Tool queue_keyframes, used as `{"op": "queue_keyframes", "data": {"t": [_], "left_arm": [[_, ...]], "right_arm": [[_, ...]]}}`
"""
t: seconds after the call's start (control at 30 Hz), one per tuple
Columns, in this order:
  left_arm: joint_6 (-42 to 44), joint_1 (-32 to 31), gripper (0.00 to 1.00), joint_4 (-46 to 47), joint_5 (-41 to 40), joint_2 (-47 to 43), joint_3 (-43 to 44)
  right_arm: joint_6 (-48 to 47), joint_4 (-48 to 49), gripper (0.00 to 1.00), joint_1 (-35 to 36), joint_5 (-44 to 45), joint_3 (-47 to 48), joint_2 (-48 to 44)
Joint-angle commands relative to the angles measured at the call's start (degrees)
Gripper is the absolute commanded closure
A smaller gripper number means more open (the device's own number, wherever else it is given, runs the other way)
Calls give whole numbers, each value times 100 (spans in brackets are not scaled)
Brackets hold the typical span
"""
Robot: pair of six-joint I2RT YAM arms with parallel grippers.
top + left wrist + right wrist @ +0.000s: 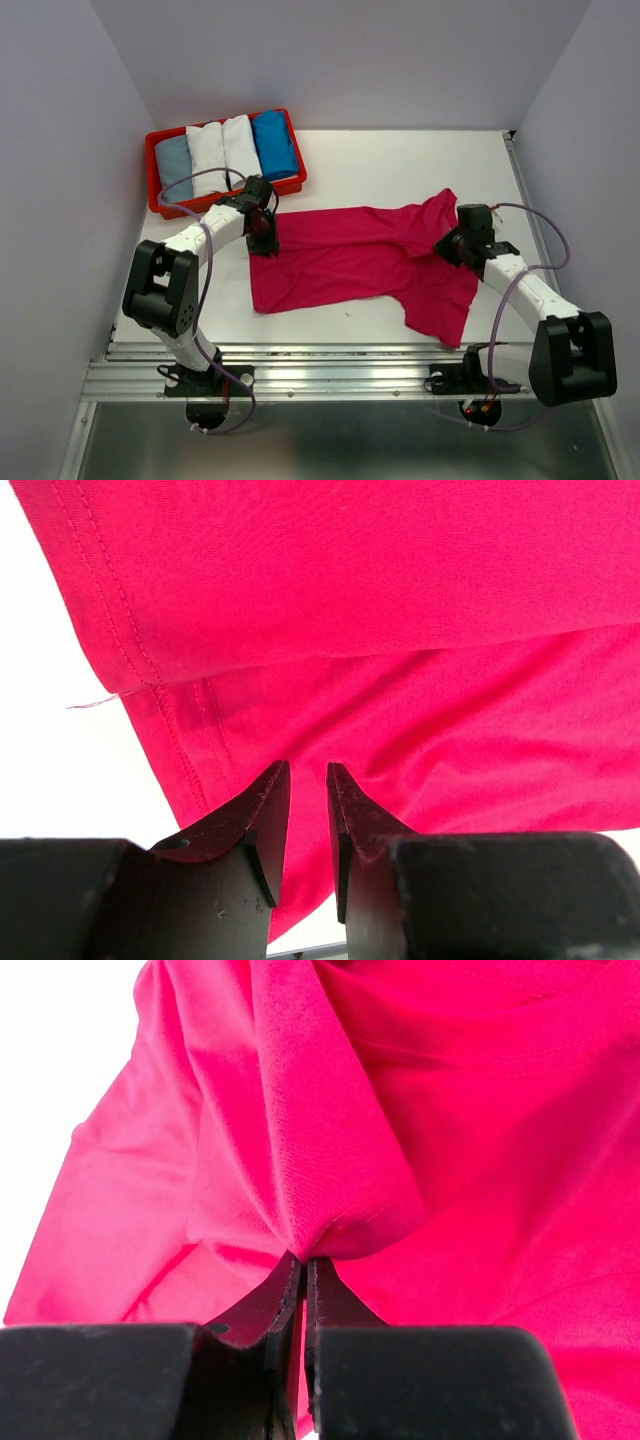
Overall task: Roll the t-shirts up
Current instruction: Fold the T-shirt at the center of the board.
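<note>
Your pink t-shirt [340, 262] lies spread on the table [400, 160], not yet rolled. The right gripper [303, 1260] pinches a fold near the collar. The left gripper [307, 772] stands slightly apart over the hem. Next, I think, you must straighten the cloth.

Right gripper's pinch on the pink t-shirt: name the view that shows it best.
The right wrist view: the right gripper is shut on a bunched fold of the pink t-shirt, seen close. The top external view shows only the wrist over the shirt, with the pinch hidden. The left wrist view misses it.
</note>
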Motion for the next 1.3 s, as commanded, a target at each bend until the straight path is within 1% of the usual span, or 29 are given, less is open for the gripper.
{"op": "queue_keyframes", "data": {"t": [0.0, 0.2, 0.23, 0.27, 0.3, 0.33, 0.4, 0.43, 0.47, 0.57, 0.63, 0.67, 0.77, 0.8, 0.87, 0.9, 1.03, 1.17, 1.27], "left_arm": [[104, 28, 67, -65, 11, -26, 215], [87, 36, 67, -57, -7, -44, 206], [78, 36, 67, -57, -7, -44, 206], [78, 36, 67, -57, 2, -44, 206], [78, 45, 67, -39, 19, -35, 214], [69, 36, 67, -48, 20, -26, 223], [60, 36, 67, -65, 55, -26, 267], [60, 45, 67, -92, 55, -35, 293], [52, 36, 67, -109, 63, -52, 372], [34, 45, 67, -197, 64, -35, 565], [34, 36, 67, -215, 90, -9, 768], [17, 36, 67, -215, 90, 44, 890], [-27, 36, 67, -171, 90, 219, 1075], [-19, 36, 67, -162, 107, 272, 1119], [-19, 36, 67, -110, 160, 378, 1190], [-36, 36, 67, -83, 186, 430, 1251], [-45, 45, 67, 13, 204, 764, 1453], [-28, 115, 67, 49, 230, 949, 1472], [-10, 133, 67, 84, 239, 923, 1384]], "right_arm": [[-186, -267, 99, -52, -151, -125, -323], [-90, -680, 99, 1, -98, -397, -561], [-72, -698, 98, 1, -98, -450, -561], [-72, -681, 81, 1, -176, -503, -553], [-81, -663, 70, 1, -247, -555, -535], [-90, -672, 68, 1, -326, -617, -492], [-160, -837, 64, 1, -213, -591, -491], [-195, -952, 62, 1, 136, -434, -517], [-274, -1101, 61, 1, 304, -328, -544], [-624, -1217, 61, -183, 735, 207, -474], [-783, -1199, 61, -376, 763, 471, -334], [-976, -1130, 61, -586, 676, 725, -89], [-1292, -972, 62, -851, 491, 1130, 404], [-1364, -919, 62, -852, 386, 1210, 701], [-1565, -778, 61, -922, 88, 1333, 975], [-1645, -664, 59, -922, 17, 1395, 1107], [-1917, -505, 56, -974, -72, 1833, 1836], [-2163, -364, 56, -975, -125, 2133, 2214], [-2225, -321, 58, -975, -133, 2309, 2400]]}}
